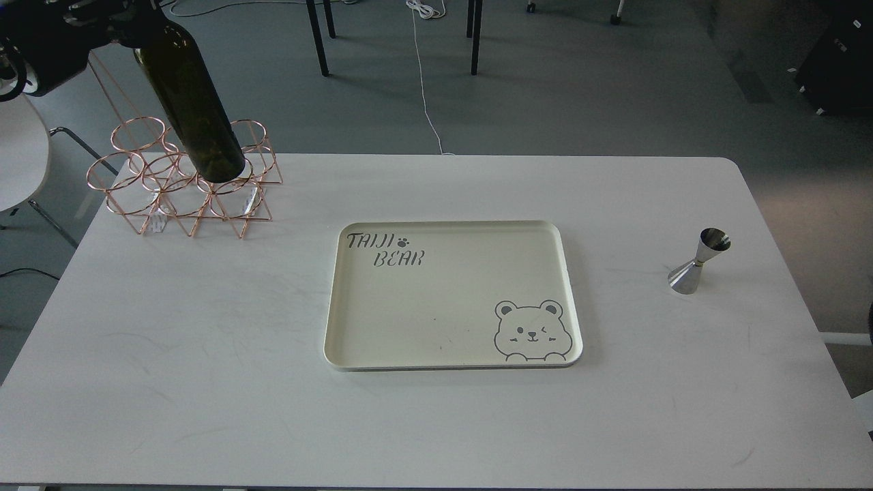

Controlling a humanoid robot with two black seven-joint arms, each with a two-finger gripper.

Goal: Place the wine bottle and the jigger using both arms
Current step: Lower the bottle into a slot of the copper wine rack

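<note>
The wine bottle (194, 102), dark olive-green, hangs tilted in the air at the far left. Its base is over the copper wire rack (146, 198). My left gripper (126, 17) is at the top left corner, closed around the bottle's neck, which it hides. The jigger (699, 261), small and silver, stands upright on the white table (204, 382) at the right, well apart from the tray. My right arm and gripper are out of view.
A cream tray (450, 224) with a bear drawing and "TAIJI BEAR" lettering lies at the table's middle, with nothing in it. A white chair (20, 164) stands off the table's left side. Chair legs and cables are on the floor behind.
</note>
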